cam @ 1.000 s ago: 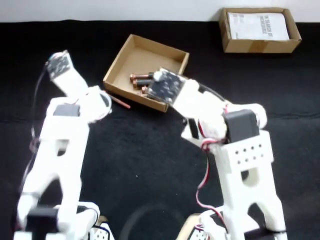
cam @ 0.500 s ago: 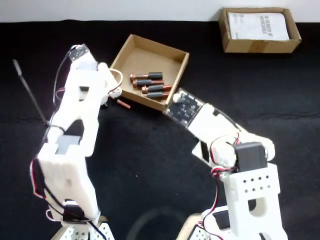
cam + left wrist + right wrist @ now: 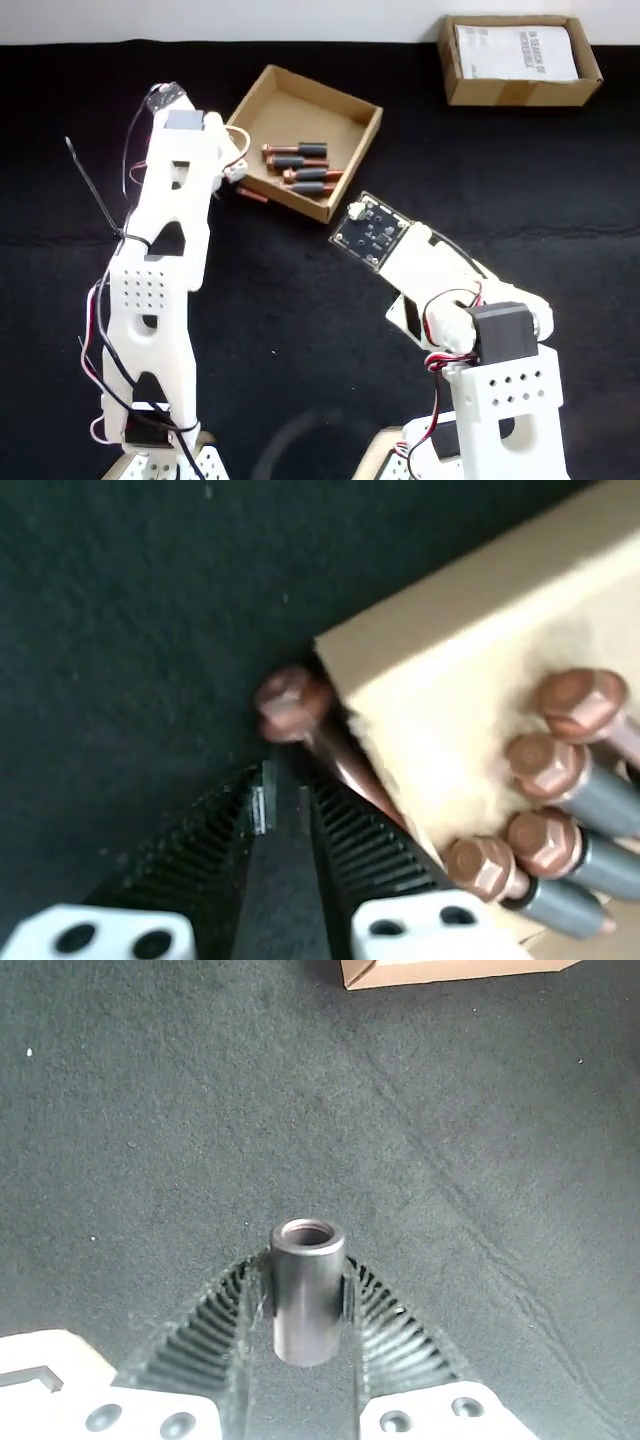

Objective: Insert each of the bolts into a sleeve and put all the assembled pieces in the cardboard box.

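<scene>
Jaws slightly parted on nothing, the left tool (image 3: pixel 270 780) sits beside the loose bolt (image 3: pixel 290 700) lying on the table against the cardboard box's (image 3: pixel 450 640) outer wall and should open wide, straddling the shank clear of cardboard, while the right tool (image 3: pixel 306 1265) clamps a sleeve (image 3: pixel 306 1310).

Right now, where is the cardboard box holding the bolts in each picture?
High view: the cardboard box sits on the black table cover, toward the back, beside the left arm.
Left wrist view: its corner lies past the left claw, beside a loose bolt.
Right wrist view: a strip of its wall, beyond the sleeve in the right claw.
Shared landmark: that black table cover.
</scene>
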You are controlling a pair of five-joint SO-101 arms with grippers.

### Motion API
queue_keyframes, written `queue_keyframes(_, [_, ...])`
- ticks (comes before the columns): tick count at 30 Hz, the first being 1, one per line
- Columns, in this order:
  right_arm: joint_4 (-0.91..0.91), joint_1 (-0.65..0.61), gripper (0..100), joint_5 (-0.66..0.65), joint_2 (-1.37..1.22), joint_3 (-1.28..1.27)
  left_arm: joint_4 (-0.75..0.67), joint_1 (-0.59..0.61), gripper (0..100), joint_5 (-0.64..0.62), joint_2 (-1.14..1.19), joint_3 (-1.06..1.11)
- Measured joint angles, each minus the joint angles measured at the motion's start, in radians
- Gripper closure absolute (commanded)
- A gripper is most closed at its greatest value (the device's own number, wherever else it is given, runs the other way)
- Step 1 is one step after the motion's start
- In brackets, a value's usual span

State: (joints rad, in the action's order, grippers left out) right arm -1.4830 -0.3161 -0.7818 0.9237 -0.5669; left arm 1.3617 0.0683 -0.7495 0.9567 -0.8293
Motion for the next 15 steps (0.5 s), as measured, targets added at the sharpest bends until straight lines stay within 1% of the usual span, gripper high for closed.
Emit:
queue_keyframes(4, [0.000, 0.000, 99.0, 0.000, 0.000, 0.000, 0.006, 0.018, 93, 0.000, 0.011, -0.029])
queue_keyframes(6, [0.000, 0.000, 99.0, 0.000, 0.000, 0.000, 0.040, 0.018, 92, 0.000, 0.011, -0.049])
queue_keyframes(11, [0.000, 0.000, 99.0, 0.000, 0.000, 0.000, 0.124, 0.015, 81, 0.000, 0.011, -0.129])
queue_keyframes(13, [0.000, 0.000, 99.0, 0.000, 0.000, 0.000, 0.143, 0.008, 79, 0.000, 0.011, -0.153])
queue_keyframes(15, [0.009, 0.000, 99.0, 0.000, 0.000, 0.000, 0.147, 0.008, 79, 0.000, 0.012, -0.157])
